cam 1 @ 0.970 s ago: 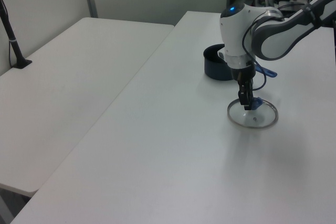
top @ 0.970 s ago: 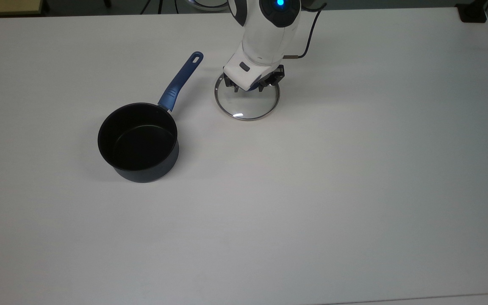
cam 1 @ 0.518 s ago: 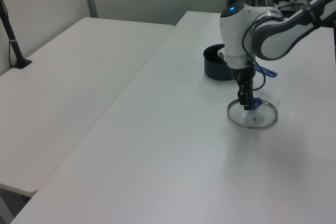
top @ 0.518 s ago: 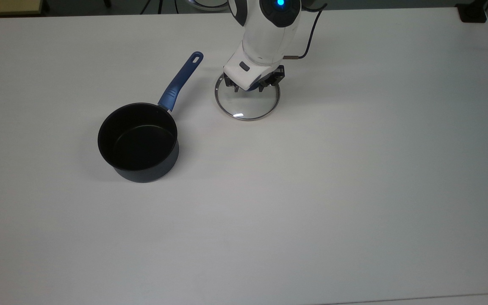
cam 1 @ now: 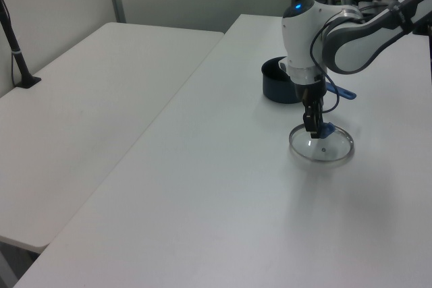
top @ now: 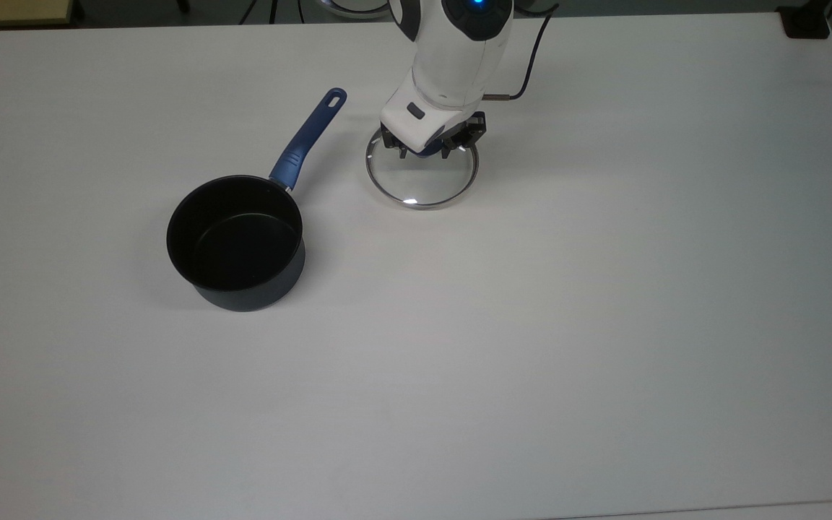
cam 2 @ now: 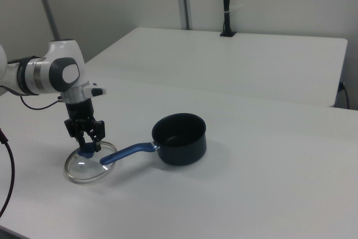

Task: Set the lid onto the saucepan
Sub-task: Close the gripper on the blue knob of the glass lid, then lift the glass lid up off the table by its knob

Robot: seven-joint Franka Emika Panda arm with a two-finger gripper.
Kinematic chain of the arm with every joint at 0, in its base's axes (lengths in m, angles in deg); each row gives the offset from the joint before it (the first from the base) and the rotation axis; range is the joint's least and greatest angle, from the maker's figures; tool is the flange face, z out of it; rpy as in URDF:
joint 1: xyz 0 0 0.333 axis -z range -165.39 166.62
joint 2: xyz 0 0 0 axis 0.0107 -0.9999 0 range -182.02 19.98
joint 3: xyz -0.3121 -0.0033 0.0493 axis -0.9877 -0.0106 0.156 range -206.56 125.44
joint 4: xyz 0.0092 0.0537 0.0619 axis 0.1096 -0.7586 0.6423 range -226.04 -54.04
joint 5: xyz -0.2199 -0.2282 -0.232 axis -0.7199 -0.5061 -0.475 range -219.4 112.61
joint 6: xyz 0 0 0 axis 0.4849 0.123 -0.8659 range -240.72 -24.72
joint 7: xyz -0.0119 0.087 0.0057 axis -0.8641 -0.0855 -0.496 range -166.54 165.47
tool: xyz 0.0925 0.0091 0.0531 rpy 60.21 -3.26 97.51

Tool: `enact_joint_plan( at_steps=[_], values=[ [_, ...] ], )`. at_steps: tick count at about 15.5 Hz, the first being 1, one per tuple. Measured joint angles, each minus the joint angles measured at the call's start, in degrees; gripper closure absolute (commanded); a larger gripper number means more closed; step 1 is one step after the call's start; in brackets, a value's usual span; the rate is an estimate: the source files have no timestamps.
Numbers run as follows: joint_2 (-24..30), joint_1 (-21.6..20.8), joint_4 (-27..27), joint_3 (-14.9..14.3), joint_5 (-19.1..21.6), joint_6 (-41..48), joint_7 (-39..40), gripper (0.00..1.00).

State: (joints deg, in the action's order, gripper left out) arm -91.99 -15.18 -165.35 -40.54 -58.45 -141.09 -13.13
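Note:
The lid (top: 422,184), a clear glass disc with a metal rim, hangs level just above the white table (top: 604,289). My gripper (top: 427,150) stands upright over the lid's centre, shut on its blue knob (cam 1: 325,129). The saucepan (top: 235,242), dark with a black inside, stands upright to the top view's left of the lid, apart from it. Its long blue handle (top: 308,137) points toward the lid's side. In the right view the lid (cam 2: 84,169) sits under my gripper (cam 2: 86,148), and the saucepan (cam 2: 179,138) is to the right view's right.
A second white table (cam 1: 88,99) adjoins at the left view's left, with a black post (cam 1: 13,45) on it. A dark cable (top: 528,68) runs from the arm across the table's far part.
My gripper has risen slightly with the lid held by its knob; the lid has come off the table a little. The saucepan has not moved.

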Motion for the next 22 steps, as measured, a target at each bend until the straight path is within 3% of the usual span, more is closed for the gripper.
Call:
enact_joint_plan(
  at_steps=[15,22],
  values=[
    [1.4,0.3,5.6,-3.4,0.1,3.4,0.0,0.47],
    [1.4,0.7,9.7,-5.6,3.4,5.9,0.1,0.47]
  ],
)
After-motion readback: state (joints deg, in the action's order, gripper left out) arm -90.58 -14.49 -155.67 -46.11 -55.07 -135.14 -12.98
